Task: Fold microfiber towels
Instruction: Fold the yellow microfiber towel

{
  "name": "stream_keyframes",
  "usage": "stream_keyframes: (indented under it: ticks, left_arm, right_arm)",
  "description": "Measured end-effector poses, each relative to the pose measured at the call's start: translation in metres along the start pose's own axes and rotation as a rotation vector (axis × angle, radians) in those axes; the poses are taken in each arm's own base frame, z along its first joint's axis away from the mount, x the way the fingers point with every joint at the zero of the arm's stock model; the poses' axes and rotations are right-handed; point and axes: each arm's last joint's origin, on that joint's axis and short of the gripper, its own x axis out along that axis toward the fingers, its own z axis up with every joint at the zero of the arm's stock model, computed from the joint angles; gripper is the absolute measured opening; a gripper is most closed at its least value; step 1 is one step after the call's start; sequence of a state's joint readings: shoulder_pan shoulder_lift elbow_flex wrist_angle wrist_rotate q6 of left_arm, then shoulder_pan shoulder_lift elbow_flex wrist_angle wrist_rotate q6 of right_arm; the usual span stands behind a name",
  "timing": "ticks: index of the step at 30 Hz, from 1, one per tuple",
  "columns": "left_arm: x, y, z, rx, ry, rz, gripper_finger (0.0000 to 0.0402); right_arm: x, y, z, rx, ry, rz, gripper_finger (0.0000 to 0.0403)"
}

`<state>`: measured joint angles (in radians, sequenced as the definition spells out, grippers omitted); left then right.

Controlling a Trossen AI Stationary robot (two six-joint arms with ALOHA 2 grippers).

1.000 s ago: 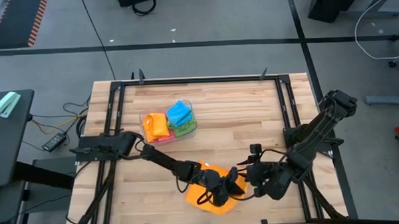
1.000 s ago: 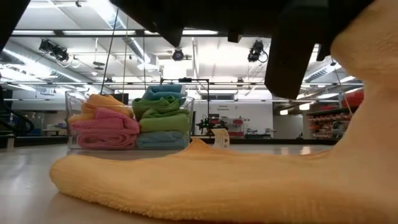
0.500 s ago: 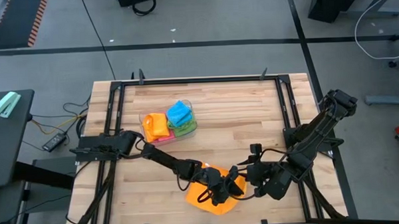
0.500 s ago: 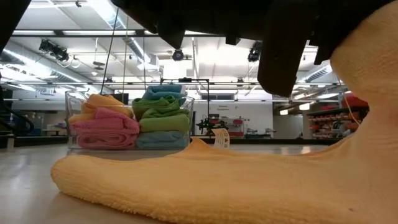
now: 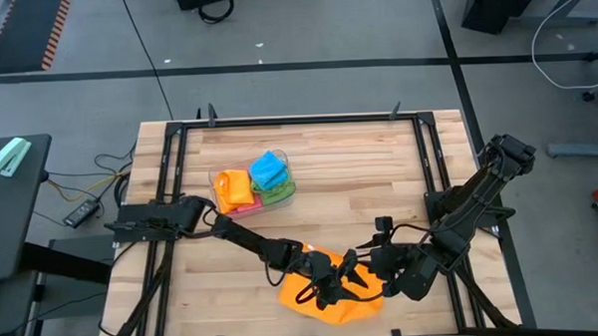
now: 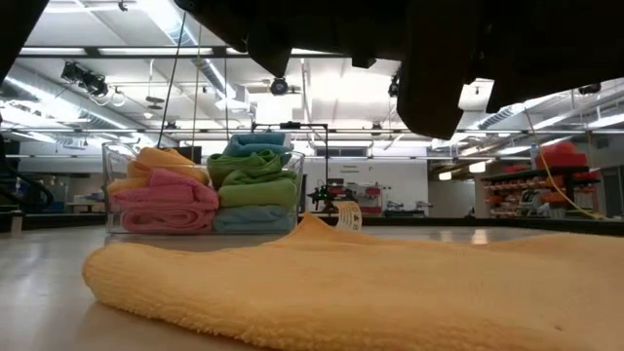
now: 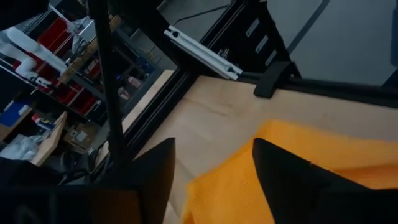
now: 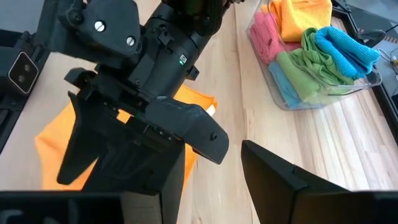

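Over the near edge of the counter (image 5: pixel 379 175), from above: orange towel (image 5: pixel 328 297) lying rumpled, only partly doubled over. Left gripper (image 5: pixel 328 284) low over its middle, right gripper (image 5: pixel 367 270) just beside at the towel's right border. Clear tub (image 5: pixel 252 190) well apart towards the far left, packed with folded towels (image 5: pixel 269 169) in pink, orange, green and blue.

At counter height: orange towel (image 6: pixel 341 283) flat across the foreground, nothing lifting it, dark arm parts hanging above. Tub (image 6: pixel 117 156) behind, with its folded towels (image 6: pixel 249 180) in two stacks.

From the left wrist: left gripper (image 7: pixel 212 152) with jaws spread wide, straddling an edge of the orange towel (image 7: pixel 348 149) and pinching nothing.

From the right wrist: right gripper (image 8: pixel 214 186) with jaws parted about halfway, bare wood between them, nothing held. Left gripper (image 8: pixel 143 143) close ahead, above the orange towel (image 8: pixel 56 134).

Likely trouble from here: two grippers crowded over one small cloth, so a reach by either risks a knock against the other. Uneven, bunched layers invite a pinch that catches both plies, or only one, and a crooked fold. So close to the counter's near edge, a dragging pull could slide the towel off.
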<state>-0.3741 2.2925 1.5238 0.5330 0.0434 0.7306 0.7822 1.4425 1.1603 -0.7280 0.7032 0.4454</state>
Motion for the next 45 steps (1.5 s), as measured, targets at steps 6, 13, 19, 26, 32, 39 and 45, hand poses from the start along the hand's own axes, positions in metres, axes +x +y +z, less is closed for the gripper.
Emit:
stream_keyframes:
  ticks: [6,13,19,26,32,39,45]
  left_arm:
    - [0.0,0.0,0.0,-0.019,-0.005,-0.003,0.024]
    - [-0.013,-0.003,0.009,-0.1,0.141,-0.132,0.0207]
    - [-0.031,-0.012,0.012,-0.132,0.367,-0.262,0.0176]
    - [-0.04,-0.025,0.003,-0.037,0.635,-0.201,0.0154]
    - [-0.042,-0.026,0.001,-0.051,0.672,-0.184,0.0138]
    - [-0.047,-0.025,0.006,-0.016,0.718,-0.152,0.0123]
    - [-0.058,-0.013,0.022,-0.058,0.701,-0.125,0.0113]
  right_arm:
    - [0.0,0.0,0.0,0.009,0.001,0.0,0.0166]
    - [0.001,0.003,-0.005,0.032,0.0,-0.005,0.0166]
    - [0.017,0.007,-0.028,0.083,0.017,-0.003,0.0166]
    - [0.037,0.014,-0.058,0.178,0.032,0.072,0.0166]
    - [0.048,0.014,-0.087,0.315,0.152,0.125,0.0166]
    - [0.07,0.029,-0.107,0.254,0.194,0.172,0.0166]
    - [0.089,0.049,-0.113,0.096,0.222,0.209,0.0166]
